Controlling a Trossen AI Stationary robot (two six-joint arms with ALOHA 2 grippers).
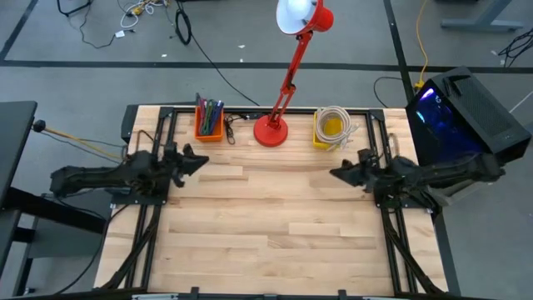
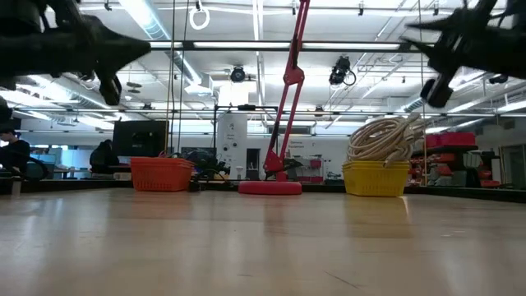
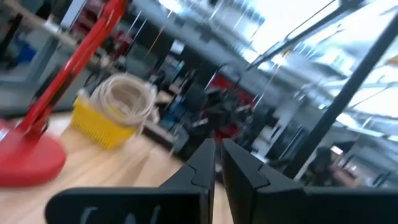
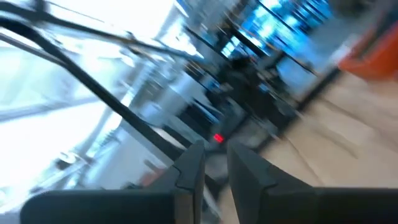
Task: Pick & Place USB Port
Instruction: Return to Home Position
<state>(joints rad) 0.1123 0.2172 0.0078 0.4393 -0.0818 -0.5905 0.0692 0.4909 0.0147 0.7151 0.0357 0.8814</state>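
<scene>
While the white cable (image 1: 336, 117) lies coiled in the yellow bin (image 1: 319, 138), left tool (image 1: 200, 161) and right tool (image 1: 337, 173) hover empty, fingers nearly pressed together.

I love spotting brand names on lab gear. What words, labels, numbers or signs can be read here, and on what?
No text can be read anywhere.
Faint marks on the body of the left tool: too blurred to read.
Orange bin, yellow bin, red lamp: no lettering shows.
Dark screen behind the table: nothing readable on it.
</scene>
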